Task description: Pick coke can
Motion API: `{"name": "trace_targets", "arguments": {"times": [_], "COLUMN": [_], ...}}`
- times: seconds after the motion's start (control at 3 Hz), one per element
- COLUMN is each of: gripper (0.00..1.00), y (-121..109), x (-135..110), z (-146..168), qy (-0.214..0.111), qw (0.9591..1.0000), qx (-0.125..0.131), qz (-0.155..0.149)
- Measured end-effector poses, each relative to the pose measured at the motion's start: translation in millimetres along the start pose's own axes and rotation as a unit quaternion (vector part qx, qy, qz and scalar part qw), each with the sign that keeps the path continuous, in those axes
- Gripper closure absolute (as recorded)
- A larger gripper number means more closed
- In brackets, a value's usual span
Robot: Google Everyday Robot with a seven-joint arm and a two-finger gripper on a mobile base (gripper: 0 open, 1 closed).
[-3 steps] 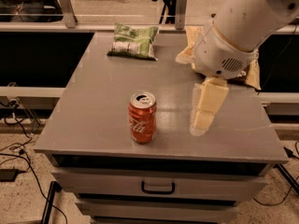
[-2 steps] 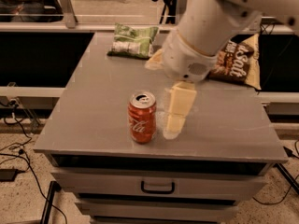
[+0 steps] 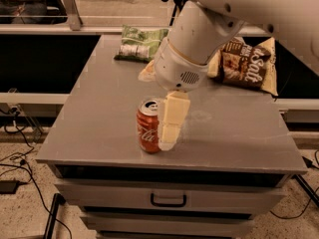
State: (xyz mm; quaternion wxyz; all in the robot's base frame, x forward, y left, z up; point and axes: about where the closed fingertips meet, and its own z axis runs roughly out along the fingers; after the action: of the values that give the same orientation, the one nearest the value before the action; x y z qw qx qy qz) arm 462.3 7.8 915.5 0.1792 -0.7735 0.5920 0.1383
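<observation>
Swinging in from the right over the last second, the gripper [image 3: 162,114] has closed the gap and now stands hard against the coke can [image 3: 148,126], which sits upright near the front edge of the desk [image 3: 99,133]. Its fingers [image 3: 172,119] look spread apart, not yet clamped; one hangs down touching the can's right side. I'd say the grasp is lined up. The arm [image 3: 199,39] reaches down from upper right, wrist tilted toward the can.

Grey drawer cabinet [image 3: 229,199] on speckled floor [image 3: 22,220].
</observation>
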Motion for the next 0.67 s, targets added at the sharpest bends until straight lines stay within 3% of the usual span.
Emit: {"name": "trace_targets", "arguments": {"times": [0.33,0.67], "gripper": [0.13,0.36], "y": [0.2,0.4], "x": [-1.2,-2.6], "z": [-0.2,-0.4], "qy": [0.000,0.000], "qw": [1.0000,1.0000], "qx": [0.001,0.002], "qz": [-0.001,-0.002]}}
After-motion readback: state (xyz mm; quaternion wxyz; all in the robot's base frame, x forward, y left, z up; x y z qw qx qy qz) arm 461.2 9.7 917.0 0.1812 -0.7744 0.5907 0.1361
